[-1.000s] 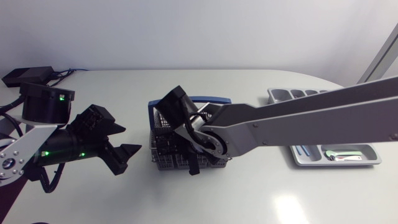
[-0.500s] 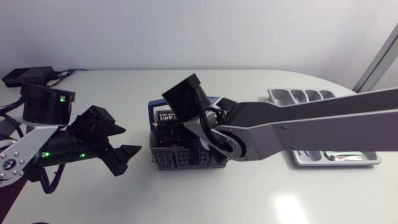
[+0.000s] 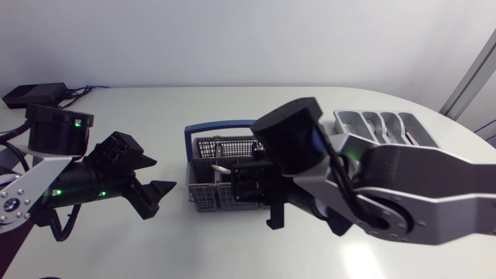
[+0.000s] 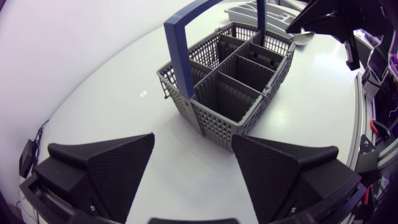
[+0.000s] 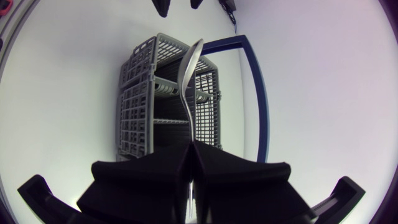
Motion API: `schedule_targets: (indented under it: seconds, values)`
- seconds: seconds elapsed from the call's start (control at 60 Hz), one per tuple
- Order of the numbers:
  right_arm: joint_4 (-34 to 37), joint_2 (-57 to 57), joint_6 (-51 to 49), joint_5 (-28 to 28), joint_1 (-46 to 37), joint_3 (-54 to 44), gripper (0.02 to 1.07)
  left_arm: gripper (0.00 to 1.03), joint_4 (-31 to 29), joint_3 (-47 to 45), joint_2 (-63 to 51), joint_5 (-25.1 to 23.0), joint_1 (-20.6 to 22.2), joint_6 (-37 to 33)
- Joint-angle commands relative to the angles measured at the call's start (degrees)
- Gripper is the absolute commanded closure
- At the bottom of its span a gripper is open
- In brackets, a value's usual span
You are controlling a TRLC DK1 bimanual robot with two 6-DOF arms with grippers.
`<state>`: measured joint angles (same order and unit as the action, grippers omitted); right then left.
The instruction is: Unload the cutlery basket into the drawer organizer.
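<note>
Right gripper (image 5: 191,144): fingers pressed together on the handle of a silver spoon (image 5: 188,81); held above the cutlery basket (image 5: 134,106)
Spoon: handle end pinched between the two fingers, from both sides; the rest juts straight out ahead of the fingertips, bowl end farthest out, over the basket's compartments; clear of the basket in the left wrist view (image 4: 303,38)
Cutlery basket: grey mesh, blue handle upright, on the white table (image 3: 232,248) between the two arms; the compartments that show in the left wrist view (image 4: 214,118) hold no cutlery
Left gripper (image 3: 159,194): fingers spread wide, nothing between them; just beside the basket, apart from it
Drawer organizer (image 3: 372,122): grey, beyond the right arm, partly hidden by it; well apart from the spoon
</note>
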<state>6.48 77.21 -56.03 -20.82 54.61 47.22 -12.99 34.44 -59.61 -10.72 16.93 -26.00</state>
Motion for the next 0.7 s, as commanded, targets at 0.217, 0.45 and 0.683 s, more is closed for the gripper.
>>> schedule_targets:
  seconds: [0.217, 0.45, 0.683]
  values:
    - [6.9, -17.0, 1.9, 5.3, -5.0, -12.2, 1.02, 0.16, -1.2, 2.0, -1.0, -0.7, -0.1, 0.6]
    - [11.5, -30.8, -10.0, 21.2, -30.0, -21.4, 1.01, 0.16, -2.5, 3.4, -1.9, -0.4, -0.2, 1.6]
    - [14.3, -29.4, -27.4, 39.4, -58.8, -23.7, 1.02, 0.16, -3.2, 4.9, -3.6, 1.3, 1.9, 2.5]
